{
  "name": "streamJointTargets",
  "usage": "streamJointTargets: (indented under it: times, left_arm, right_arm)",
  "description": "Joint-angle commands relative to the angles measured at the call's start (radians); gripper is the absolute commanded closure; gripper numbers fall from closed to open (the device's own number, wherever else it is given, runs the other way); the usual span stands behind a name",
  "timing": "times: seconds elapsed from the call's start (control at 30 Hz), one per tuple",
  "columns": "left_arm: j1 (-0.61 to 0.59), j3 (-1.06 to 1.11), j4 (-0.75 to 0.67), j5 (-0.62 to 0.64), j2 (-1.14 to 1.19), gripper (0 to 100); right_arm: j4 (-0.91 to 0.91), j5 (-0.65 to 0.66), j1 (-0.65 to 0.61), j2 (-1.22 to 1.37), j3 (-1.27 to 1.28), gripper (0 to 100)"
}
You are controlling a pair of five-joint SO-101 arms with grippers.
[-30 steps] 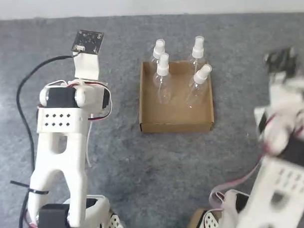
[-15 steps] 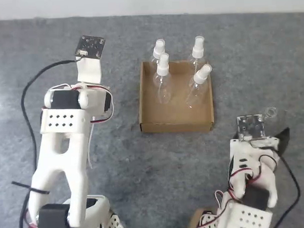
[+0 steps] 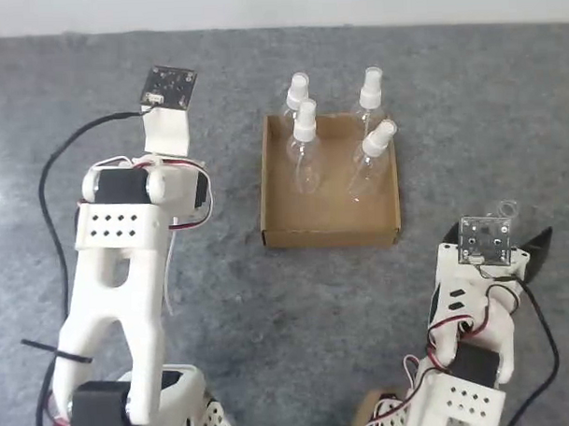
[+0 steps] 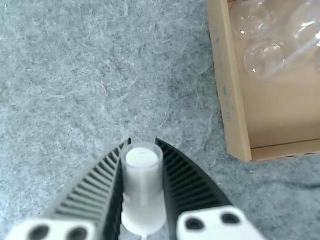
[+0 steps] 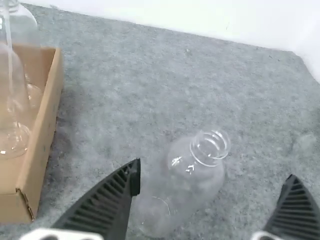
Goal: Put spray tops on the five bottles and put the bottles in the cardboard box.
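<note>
One topless clear bottle (image 5: 187,187) sits on the grey surface (image 3: 269,307) closest in, right between the right fingers (image 5: 112,197), which are spread wide apart. Over on the other side the left fingers (image 4: 185,180) are clamped on a white spray top (image 4: 143,185). Farther back the cardboard box (image 3: 330,236) has four capped bottles (image 3: 306,156), two leaning inside it and two up at its far wall, can't tell if those are in or just behind.

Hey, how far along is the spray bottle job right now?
Done: four bottles with spray tops stand in the cardboard box. In hand: the left gripper grips the last spray top; the open right gripper brackets the fifth bottle, uncapped on the table. Left: cap it and box it.
</note>
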Motion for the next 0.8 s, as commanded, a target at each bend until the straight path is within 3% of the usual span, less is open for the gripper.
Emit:
streamJointTargets:
  times: [0.0,0.3,0.77]
  left_arm:
    - [0.005,-0.013,0.014,0.009,-0.046,98]
    - [0.002,-0.01,0.018,0.011,-0.052,98]
    - [-0.005,-0.013,0.052,0.008,-0.054,98]
  right_arm:
    - [0.005,-0.014,0.01,0.015,0.002,65.6]
    - [0.2,-0.031,0.015,0.239,-0.276,65.6]
    - [-0.251,-0.038,0.015,0.696,-0.282,65.8]
